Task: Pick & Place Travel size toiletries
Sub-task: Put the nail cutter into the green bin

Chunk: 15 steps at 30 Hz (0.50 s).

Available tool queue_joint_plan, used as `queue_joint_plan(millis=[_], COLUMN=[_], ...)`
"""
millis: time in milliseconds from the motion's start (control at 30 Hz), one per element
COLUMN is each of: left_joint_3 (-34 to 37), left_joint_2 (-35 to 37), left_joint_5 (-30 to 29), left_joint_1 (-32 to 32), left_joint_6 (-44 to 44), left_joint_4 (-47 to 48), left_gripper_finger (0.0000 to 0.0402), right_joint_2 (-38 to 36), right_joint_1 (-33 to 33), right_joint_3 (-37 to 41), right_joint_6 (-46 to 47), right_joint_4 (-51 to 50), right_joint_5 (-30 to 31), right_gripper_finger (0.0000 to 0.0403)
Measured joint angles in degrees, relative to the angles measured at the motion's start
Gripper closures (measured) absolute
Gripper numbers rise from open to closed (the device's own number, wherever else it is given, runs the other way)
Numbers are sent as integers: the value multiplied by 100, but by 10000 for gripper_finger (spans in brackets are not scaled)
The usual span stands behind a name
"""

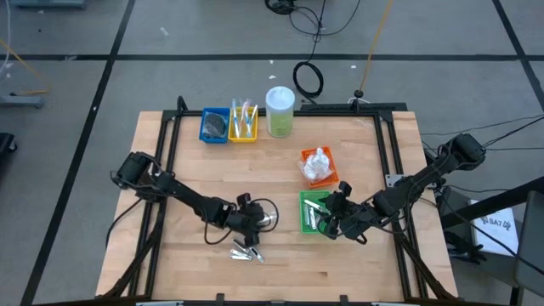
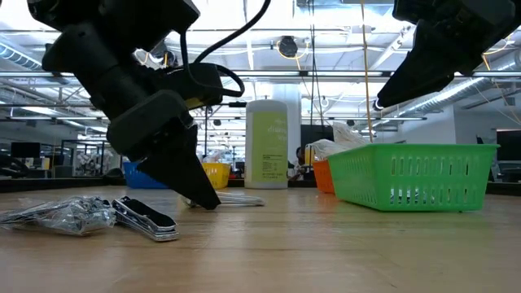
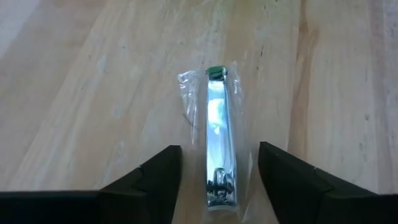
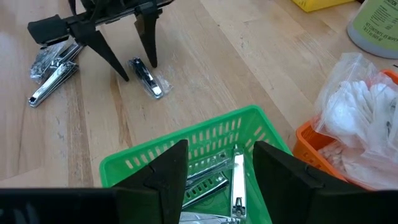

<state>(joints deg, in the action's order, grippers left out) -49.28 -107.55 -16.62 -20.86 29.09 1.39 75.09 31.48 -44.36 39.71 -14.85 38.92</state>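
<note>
A silvery nail clipper in clear wrap (image 3: 216,143) lies flat on the wooden table, one of the travel size toiletries. My left gripper (image 3: 217,180) is open, pointing down at it. One finger stands on each side of the clipper's near end, apart from it (image 4: 134,65). More wrapped clippers (image 1: 246,252) lie in a small heap near the front edge (image 2: 89,213). My right gripper (image 4: 221,168) hangs open above the green tray (image 4: 205,137), which holds several clippers. Nothing is between its fingers.
An orange tray (image 1: 320,167) with white crinkly packets (image 4: 354,118) stands just beyond the green tray. At the far edge are a blue tray (image 1: 214,126), a yellow tray (image 1: 243,123) and a tall jar with a white lid (image 1: 280,111). Bare wood lies front right.
</note>
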Motion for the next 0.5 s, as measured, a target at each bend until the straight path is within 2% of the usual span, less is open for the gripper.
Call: queue_joint_plan(millis=[133,233,333,433,500], left_joint_3=[-7,-6,-7,-6,2], left_joint_2=[-4,-4,0,59,148], left_joint_5=[63,90,16,-2,-234], left_joint_1=[28,28,14,-29,-109], left_joint_6=[-3,-36,-452,-781,-958], left_joint_4=[-18,-12,-11,-16,-5], left_gripper_finger=[247,308,368,370,368], right_joint_2=[0,-1,-1,0,0], right_joint_1=[0,0,0,0,0], right_joint_3=[0,0,0,0,3], right_joint_6=[6,7,8,8,-3], right_joint_4=[2,2,5,98,285], right_joint_5=[0,0,0,2,11], right_gripper_finger=[234,234,234,234,234])
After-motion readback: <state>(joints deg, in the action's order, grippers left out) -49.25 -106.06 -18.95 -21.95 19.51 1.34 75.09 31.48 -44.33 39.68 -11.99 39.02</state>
